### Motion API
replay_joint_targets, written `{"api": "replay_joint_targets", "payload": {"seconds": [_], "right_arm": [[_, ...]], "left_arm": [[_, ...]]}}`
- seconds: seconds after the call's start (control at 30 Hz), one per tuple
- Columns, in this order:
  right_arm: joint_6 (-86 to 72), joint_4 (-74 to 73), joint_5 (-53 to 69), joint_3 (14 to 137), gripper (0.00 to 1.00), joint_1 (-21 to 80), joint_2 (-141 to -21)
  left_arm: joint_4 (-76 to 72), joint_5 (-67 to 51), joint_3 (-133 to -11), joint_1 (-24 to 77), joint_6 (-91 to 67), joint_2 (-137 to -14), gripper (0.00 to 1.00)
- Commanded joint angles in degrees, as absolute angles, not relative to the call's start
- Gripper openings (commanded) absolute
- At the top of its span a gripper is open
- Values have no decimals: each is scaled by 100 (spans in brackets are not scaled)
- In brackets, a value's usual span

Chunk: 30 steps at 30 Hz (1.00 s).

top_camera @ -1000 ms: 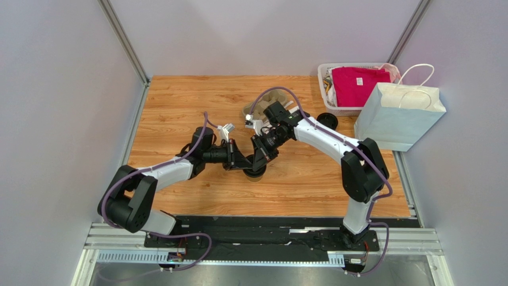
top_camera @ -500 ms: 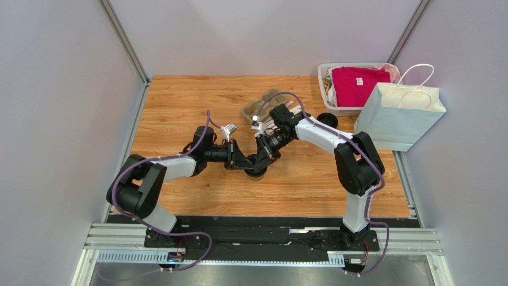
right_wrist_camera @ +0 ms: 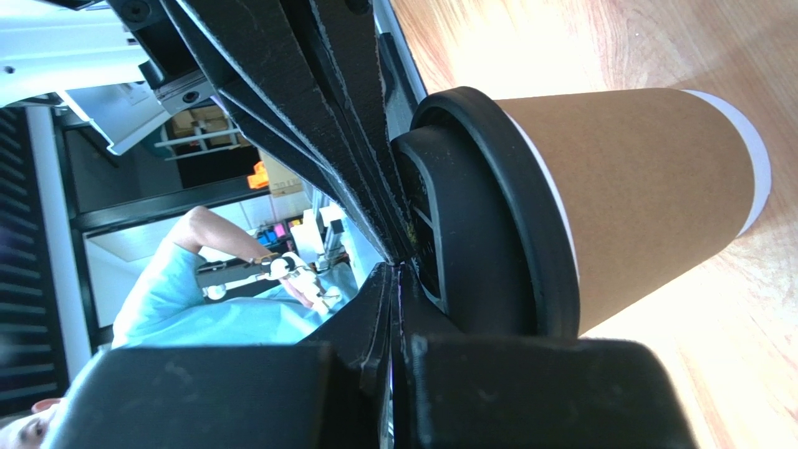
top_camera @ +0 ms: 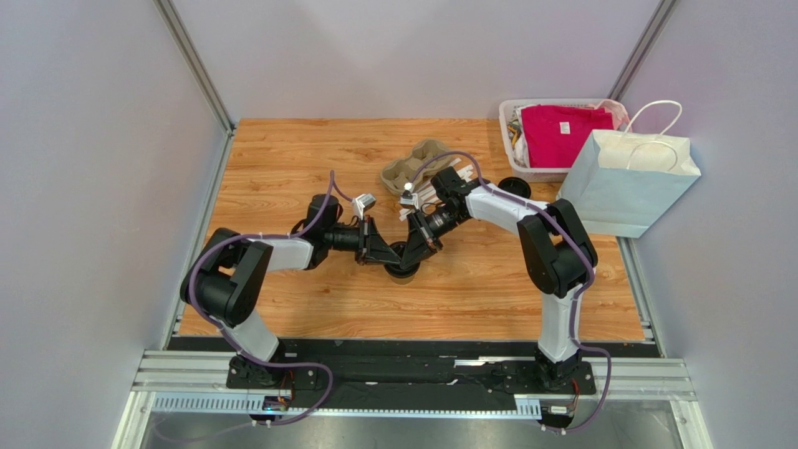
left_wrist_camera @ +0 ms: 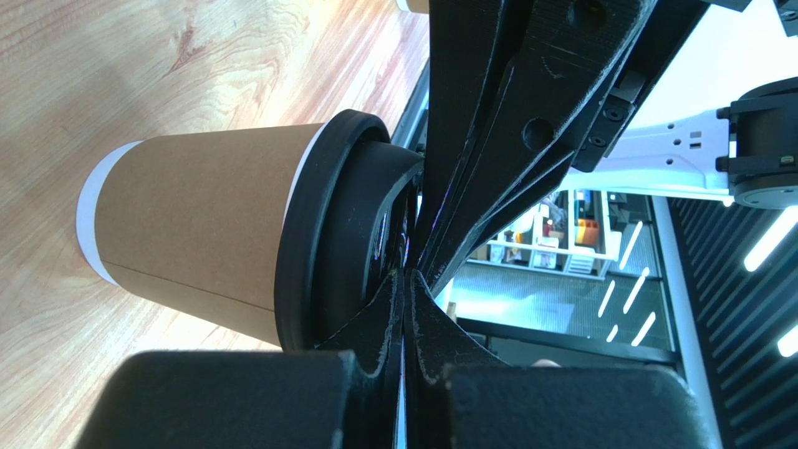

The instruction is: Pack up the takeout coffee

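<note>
Two hands meet over one spot in the middle of the desk (top_camera: pixel 281 187). The left hand (top_camera: pixel 382 254) comes in from the left and the right hand (top_camera: pixel 419 245) from the right and behind. Each has its fingers pressed fully together with nothing between them. Directly under their tips stands the coffee cup (top_camera: pixel 403 269), upright, its long axis vertical and its black lid (left_wrist_camera: pixel 342 234) uppermost. The tips sit at the lid's raised top, and neither hand is around the paper wall. A grasp, I judge, needs one hand to open and drop beside that wall. Beyond the cup lies a pulp cup carrier (top_camera: pixel 417 165). Farther off stands the white paper bag (top_camera: pixel 626 178), on the right hand's side of the desk.
</note>
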<state>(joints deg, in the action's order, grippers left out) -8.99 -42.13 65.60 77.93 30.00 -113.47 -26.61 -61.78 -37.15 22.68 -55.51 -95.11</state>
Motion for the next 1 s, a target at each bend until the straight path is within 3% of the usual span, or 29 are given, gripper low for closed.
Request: {"api": "replay_joint_targets", "payload": {"seconds": [0.0,0.23,0.97], "right_arm": [[-738,-3823,5142,7471,0,2865,-11962],[-879,-3823,5150,7488,0,2848,-11918],[-843,-4184,6143,8095,0,3015,-10538]], "left_arm": [[-1917,-5186,-3630,2285,-5063,-9958,0],[-1073,-4808,-3823,2276,-4843,-9896,0],[-2250,-5994,-3955,2452,-5195,-8447,0]]}}
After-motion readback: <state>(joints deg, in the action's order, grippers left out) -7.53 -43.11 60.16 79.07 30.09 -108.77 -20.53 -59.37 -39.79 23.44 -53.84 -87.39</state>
